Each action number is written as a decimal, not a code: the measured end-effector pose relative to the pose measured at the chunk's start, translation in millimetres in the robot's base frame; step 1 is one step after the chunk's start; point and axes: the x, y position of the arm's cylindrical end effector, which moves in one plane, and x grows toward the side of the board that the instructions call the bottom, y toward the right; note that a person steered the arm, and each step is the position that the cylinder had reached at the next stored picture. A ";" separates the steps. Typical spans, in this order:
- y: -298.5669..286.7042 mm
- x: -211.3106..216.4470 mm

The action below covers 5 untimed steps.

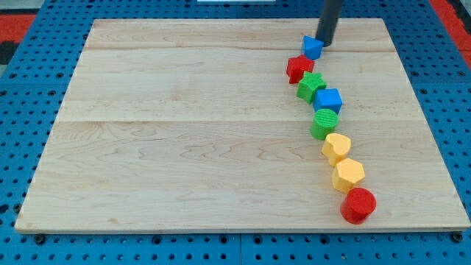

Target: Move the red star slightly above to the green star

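The red star-shaped block [299, 68] touches the green star-shaped block [311, 86], toward the view's upper left of it. My tip [324, 43] sits beyond the blue block [313, 48], clawless.

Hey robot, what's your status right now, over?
My tip at board's top, just right of the blue block. Red star up-left of green star, touching. Blue block crowds red star's top.

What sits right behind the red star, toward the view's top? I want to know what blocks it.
A blue block sits just above the red star, close or touching. My tip stands at that block's right edge, hiding the board behind it.
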 end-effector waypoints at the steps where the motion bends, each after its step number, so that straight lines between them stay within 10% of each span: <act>1: 5.1 1.2; 5: -75.8 -50.3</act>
